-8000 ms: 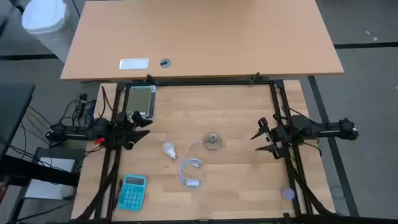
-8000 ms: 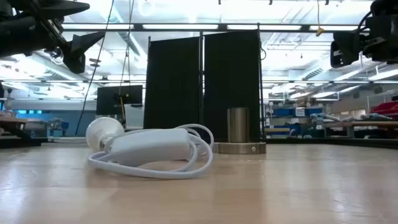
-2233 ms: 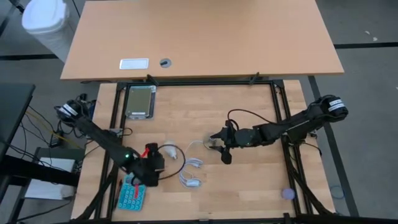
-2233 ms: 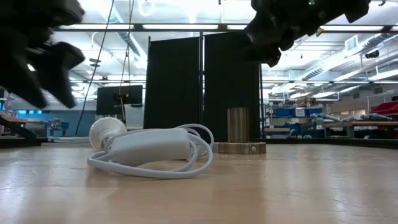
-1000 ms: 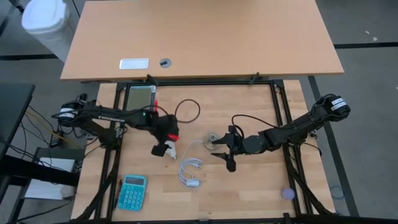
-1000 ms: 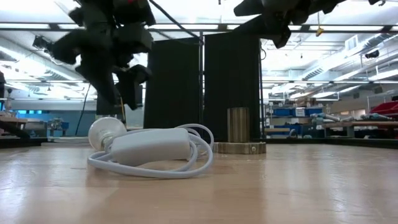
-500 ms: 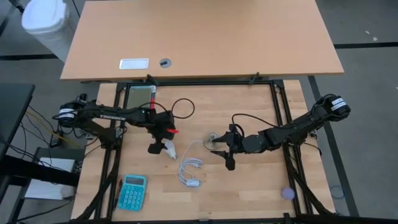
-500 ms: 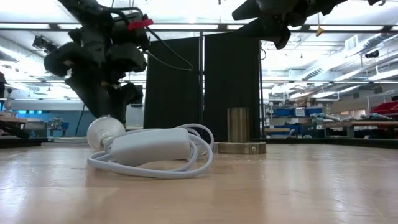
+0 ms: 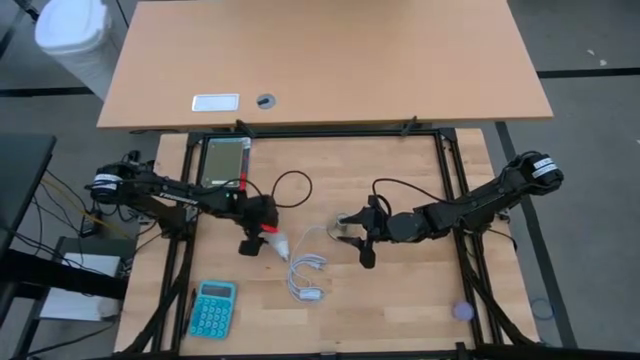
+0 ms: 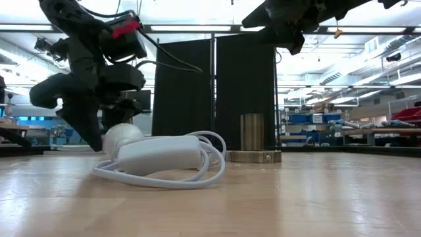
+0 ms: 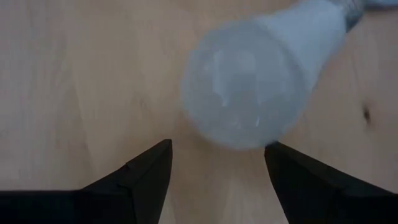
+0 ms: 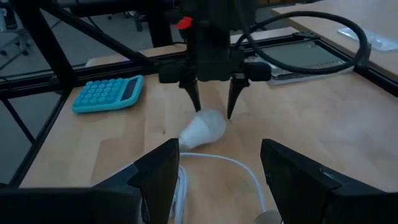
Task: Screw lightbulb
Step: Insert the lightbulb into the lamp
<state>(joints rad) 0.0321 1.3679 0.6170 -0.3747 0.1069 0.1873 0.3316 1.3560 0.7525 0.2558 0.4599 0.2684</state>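
While the lightbulb lies on its side on the pale, wood-grained tabletop, the left gripper stands over it with its two dark, tapered fingers spread apart. The round frosted globe sits just ahead of the fingertips and partly between them; the left wrist view shows bare wood in the gap and no finger pressing on the glass, so nothing is held. From the globe the bulb narrows to a slim base pointing away from those fingers toward the coiled white cord, a smooth, rounded loop with a blocky white plastic switch on it, lying near the bulb's base.

In the right wrist view the left gripper's slim black prongs come down on either side of the matte white globe, one prong close at each flank.

The right gripper hangs well above the socket, a short metallic cylinder on a flat round disc, upright on the wood. Its broad, dark, wedge-shaped fingers are parted with empty space between them, clasping nothing, and the socket stands well below their tips.

A teal calculator with rows of small keys rests flat, well apart from both sets of fingers
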